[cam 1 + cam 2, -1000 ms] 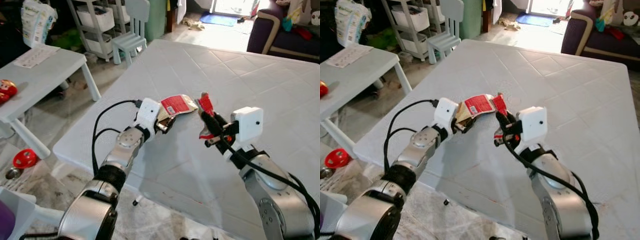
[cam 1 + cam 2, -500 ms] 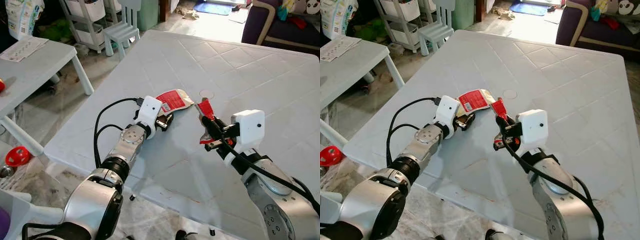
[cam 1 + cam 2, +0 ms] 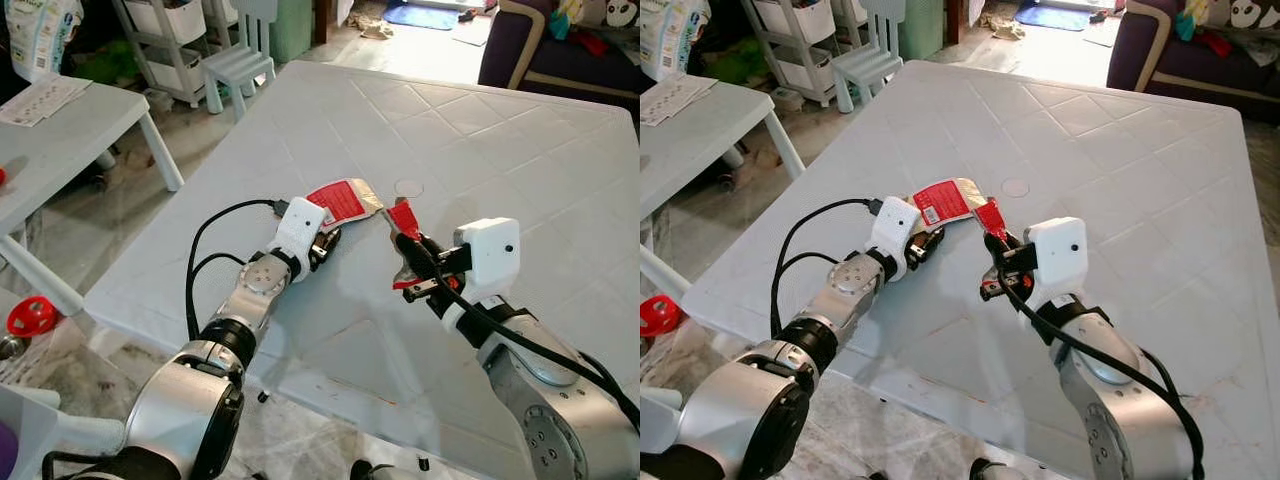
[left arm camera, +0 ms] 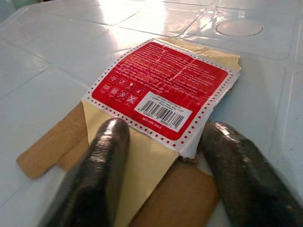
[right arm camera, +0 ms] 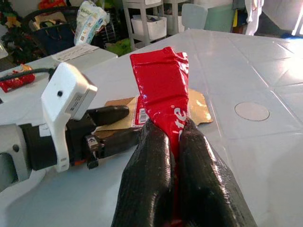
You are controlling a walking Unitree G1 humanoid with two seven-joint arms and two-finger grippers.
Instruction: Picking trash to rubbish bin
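My right claw (image 3: 403,243) is pinched shut on a red wrapper (image 5: 162,90), holding it above the counter (image 3: 520,150). The wrapper's long axis runs along the fingers, and one end sticks out past the tips, pointing up and away from me. Its middle is held between the fingers, and the other end sticks out below them.

My left claw (image 4: 163,142) is low at the counter with its fingers spread, straddling the near end of a flattened carton (image 4: 161,90). The carton lies flat, red label and barcode up, its long axis pointing away from the claw toward a round mark (image 4: 239,27) in the counter. I can't tell whether the fingers touch it. Its near brown flaps are partly hidden under the fingers. From the head, the claw's housing covers the carton's near end.
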